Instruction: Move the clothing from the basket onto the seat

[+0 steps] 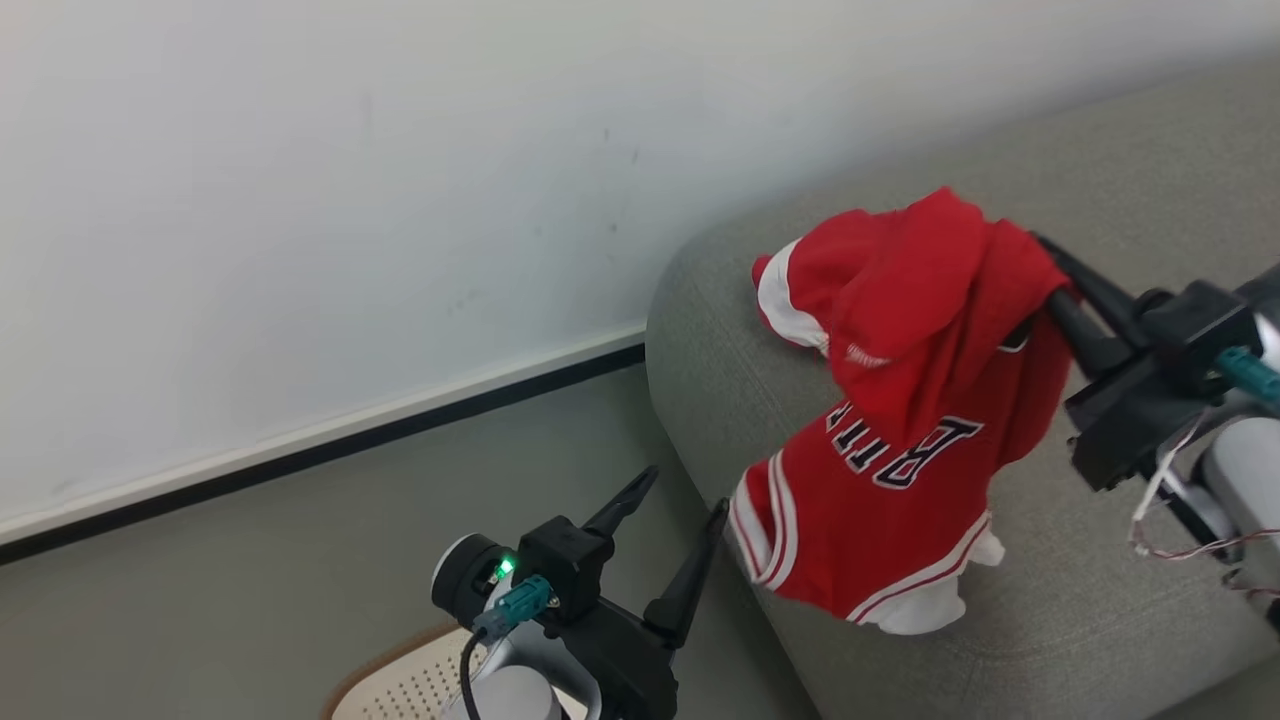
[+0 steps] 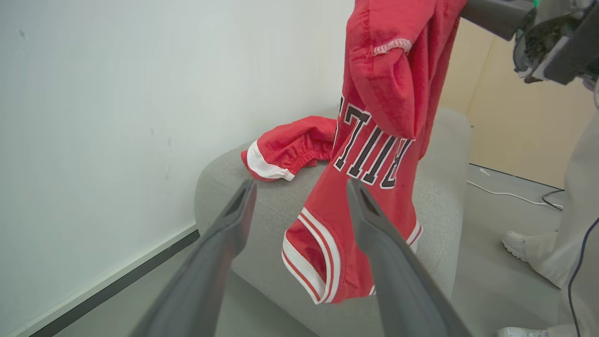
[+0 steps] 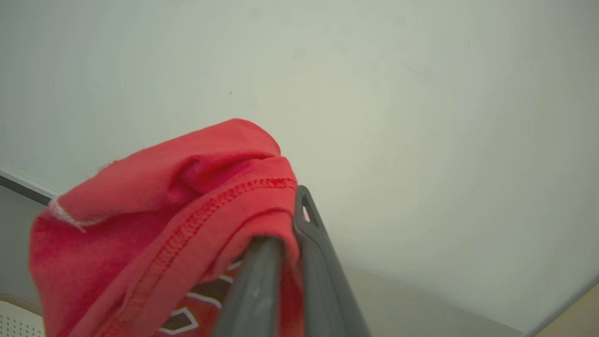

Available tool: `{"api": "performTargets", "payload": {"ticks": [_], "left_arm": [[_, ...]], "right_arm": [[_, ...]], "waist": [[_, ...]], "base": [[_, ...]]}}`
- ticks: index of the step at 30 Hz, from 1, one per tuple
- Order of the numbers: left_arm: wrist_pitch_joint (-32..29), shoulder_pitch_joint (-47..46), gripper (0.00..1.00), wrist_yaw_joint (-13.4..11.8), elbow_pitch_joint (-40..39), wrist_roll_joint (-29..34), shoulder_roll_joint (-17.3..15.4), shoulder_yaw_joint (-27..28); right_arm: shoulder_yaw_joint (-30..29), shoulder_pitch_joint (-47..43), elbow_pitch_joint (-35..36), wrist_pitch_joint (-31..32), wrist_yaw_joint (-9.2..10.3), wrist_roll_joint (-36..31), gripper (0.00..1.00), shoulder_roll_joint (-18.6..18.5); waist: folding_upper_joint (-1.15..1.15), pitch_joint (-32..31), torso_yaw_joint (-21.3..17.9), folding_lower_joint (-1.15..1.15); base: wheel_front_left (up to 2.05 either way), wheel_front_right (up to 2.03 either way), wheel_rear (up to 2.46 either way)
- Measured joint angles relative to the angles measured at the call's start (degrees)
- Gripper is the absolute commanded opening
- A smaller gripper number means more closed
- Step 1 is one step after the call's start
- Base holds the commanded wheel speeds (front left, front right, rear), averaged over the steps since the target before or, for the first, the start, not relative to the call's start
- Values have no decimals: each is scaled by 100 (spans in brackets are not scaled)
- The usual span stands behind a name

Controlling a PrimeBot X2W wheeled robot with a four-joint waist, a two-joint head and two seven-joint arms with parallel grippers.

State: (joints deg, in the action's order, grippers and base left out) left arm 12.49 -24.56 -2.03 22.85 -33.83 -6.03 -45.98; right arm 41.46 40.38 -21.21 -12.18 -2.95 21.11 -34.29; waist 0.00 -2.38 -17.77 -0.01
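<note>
jersey held over the seat edge, not yet released.
head view: right gripper point(image 1: 1055, 290) clenched on the jersey point(image 1: 880, 480), hanging beside the shorts point(image 1: 790, 295) that lie on the seat point(image 1: 1100, 600); left gripper point(image 1: 685, 490) spread, empty, above the basket point(image 1: 400, 690) at 7 o'clock. left wrist view: hem dangles past the seat's edge. right wrist view: fingers pinch a red fold. judged best: carry inboard, lower, then release.
</note>
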Motion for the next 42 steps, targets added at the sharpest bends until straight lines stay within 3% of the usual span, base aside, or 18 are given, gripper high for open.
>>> {"api": "performTargets", "payload": {"ticks": [7, 12, 27, 32, 42], "left_arm": [[-36, -4, 100, -8, -315, 189, -30, -112], [-80, -129, 100, -1, -554, 278, -146, -148], [-299, -717, 100, 55, -1306, 566, -442, -135], [-391, -985, 100, 43, -1543, 691, -536, -86], [-641, -1427, 100, 0, -1975, 1010, -725, -82]], "right_arm": [[-389, 162, 199, 163, 66, 137, 0, -378], [-681, 762, 137, 300, 68, 208, 0, -532], [-1260, 2215, -813, 739, 33, 290, 0, -1011], [-1367, 2297, -1190, 759, 49, 432, 0, -961], [-1422, 2245, -1845, 727, 204, 755, 0, -313]], "waist": [[0, 401, 10, 1], [0, 767, 87, 1], [1, 1989, 387, 2], [1, 2414, 485, 2], [1, 3277, 614, 3]], "base": [[0, 0, 0], [0, 0, 0], [0, 0, 0], [0, 0, 0], [0, 0, 0]]}}
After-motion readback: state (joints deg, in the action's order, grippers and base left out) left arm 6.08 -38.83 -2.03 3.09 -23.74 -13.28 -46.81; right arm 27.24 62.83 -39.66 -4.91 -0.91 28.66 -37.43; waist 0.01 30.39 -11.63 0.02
